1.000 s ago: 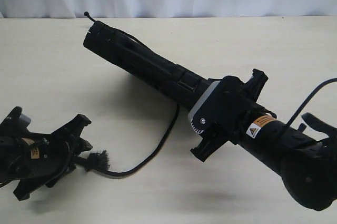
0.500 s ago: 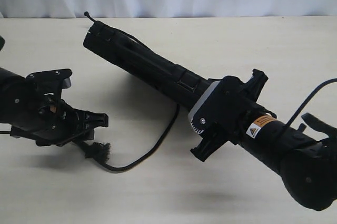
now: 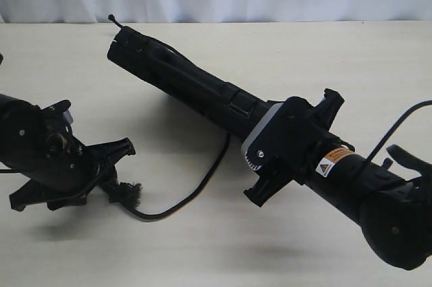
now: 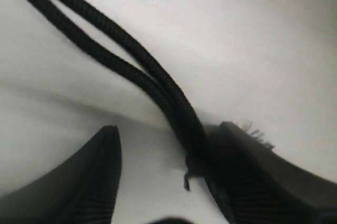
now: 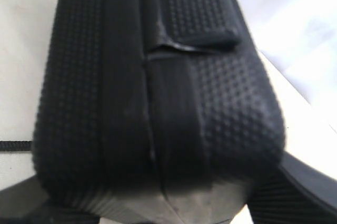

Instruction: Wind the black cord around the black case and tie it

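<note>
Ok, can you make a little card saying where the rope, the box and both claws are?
black case: held up at a slant above the table
right gripper: clamped on one end of the case
black cord: runs from the case across the table
left gripper: open, cord between its jaws

Black arms (image 3: 364, 186), grey bracket (image 3: 260, 134), orange label (image 3: 334, 159)

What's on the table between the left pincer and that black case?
In the exterior view, only the long thin black cord curves across bare cream tabletop from the left pincer to the thick matte black fabric case.
</note>
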You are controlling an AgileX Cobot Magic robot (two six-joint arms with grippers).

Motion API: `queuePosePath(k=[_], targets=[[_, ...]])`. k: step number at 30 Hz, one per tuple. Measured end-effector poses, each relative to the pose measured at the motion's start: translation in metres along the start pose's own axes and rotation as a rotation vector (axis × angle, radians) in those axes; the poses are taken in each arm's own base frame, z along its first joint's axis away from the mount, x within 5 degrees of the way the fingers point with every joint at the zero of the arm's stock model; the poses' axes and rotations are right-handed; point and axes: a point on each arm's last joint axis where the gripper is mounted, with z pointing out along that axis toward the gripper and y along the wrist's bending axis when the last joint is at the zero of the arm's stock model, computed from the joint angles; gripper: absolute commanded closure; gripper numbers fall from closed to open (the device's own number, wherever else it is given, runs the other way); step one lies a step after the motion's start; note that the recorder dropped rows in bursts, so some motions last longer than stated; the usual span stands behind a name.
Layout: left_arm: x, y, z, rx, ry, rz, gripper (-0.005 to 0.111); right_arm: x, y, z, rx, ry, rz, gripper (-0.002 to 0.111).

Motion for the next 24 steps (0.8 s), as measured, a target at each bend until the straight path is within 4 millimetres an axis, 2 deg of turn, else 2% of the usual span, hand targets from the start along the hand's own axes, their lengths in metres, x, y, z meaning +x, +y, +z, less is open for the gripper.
queuePosePath(k=[8, 19, 20, 22, 24], targets=[[0.001, 0.002, 0.004, 0.06, -0.049, -0.089, 0.054, 0.0, 0.0, 0.0, 0.002, -0.001, 0.03, 0.104], [-0.003, 0.0, 0.016, 0.083, -0.078, -0.105, 0.055, 0.0, 0.0, 0.0, 0.002, -0.001, 0.039, 0.104], [-0.004, -0.001, 0.017, 0.085, -0.081, -0.105, 0.058, 0.0, 0.0, 0.0, 0.002, -0.001, 0.039, 0.104], [-0.005, -0.001, 0.019, 0.092, -0.089, -0.107, 0.08, 0.0, 0.0, 0.0, 0.002, -0.001, 0.039, 0.104], [-0.005, -0.002, 0.02, 0.093, -0.092, -0.091, 0.095, 0.0, 0.0, 0.0, 0.002, -0.001, 0.041, 0.104]])
